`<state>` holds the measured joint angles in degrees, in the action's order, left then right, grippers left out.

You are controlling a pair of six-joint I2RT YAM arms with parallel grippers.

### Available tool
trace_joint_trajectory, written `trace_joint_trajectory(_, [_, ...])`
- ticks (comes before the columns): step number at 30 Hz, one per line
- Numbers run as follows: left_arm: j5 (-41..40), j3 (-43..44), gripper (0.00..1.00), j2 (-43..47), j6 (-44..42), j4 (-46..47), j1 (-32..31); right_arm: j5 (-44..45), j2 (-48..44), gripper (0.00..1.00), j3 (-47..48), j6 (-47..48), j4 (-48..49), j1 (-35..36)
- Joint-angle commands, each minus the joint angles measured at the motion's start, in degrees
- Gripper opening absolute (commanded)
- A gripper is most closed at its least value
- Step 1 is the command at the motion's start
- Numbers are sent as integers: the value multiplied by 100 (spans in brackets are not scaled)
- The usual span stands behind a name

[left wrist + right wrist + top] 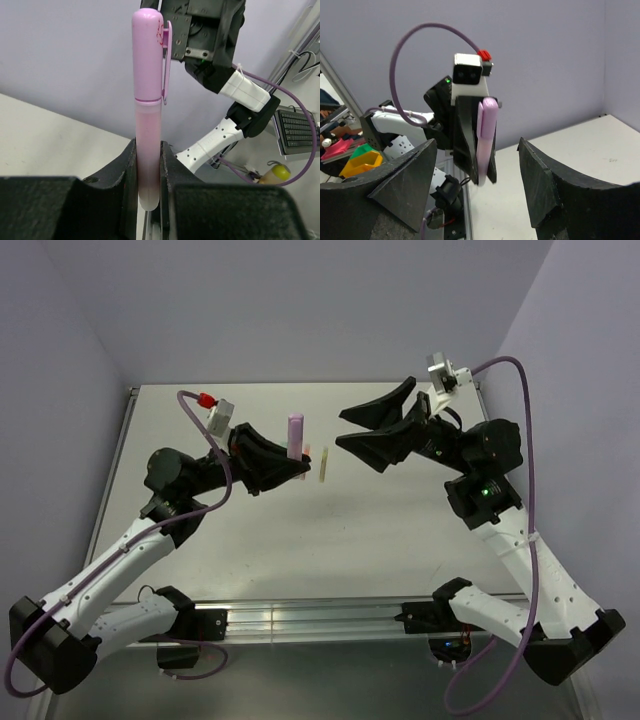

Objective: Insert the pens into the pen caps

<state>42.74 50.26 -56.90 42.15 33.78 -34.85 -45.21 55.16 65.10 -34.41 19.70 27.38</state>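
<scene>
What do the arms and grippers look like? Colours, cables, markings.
White shells, black joints on left arm and right arm. Black wedge fingers on left gripper and right gripper. Purple cable loops to each white wrist camera; red plug on left's. Green LED on right.

We saw a pale grey table [420, 530] with a thin metal rim, enclosed by plain lavender walls [300, 300] at the back and on both sides. A silver aluminium rail [310, 618] ran along its near edge. In the left wrist view, beyond the table, we made out a dark keyboard [300, 130] at the right edge. Below it sat a rounded yellow object [276, 173], too blurred to name. In the right wrist view, at the far left, a yellow and green block [360, 160] lay beside a pink-red piece [337, 149].
</scene>
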Motion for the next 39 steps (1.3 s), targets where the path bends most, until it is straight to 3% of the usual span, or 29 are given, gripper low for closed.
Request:
trace_joint_trajectory(1, [217, -156, 0, -66, 504, 883, -30, -75, 188, 74, 327, -144, 279, -31])
trace_joint_trajectory(27, [76, 361, 0, -884, 206, 665, -655, 21, 760, 74, 600, 110, -19, 206])
trace_joint_trajectory(39, [76, 458, 0, -989, 179, 639, -663, 170, 786, 65, 618, 357, -327, 462])
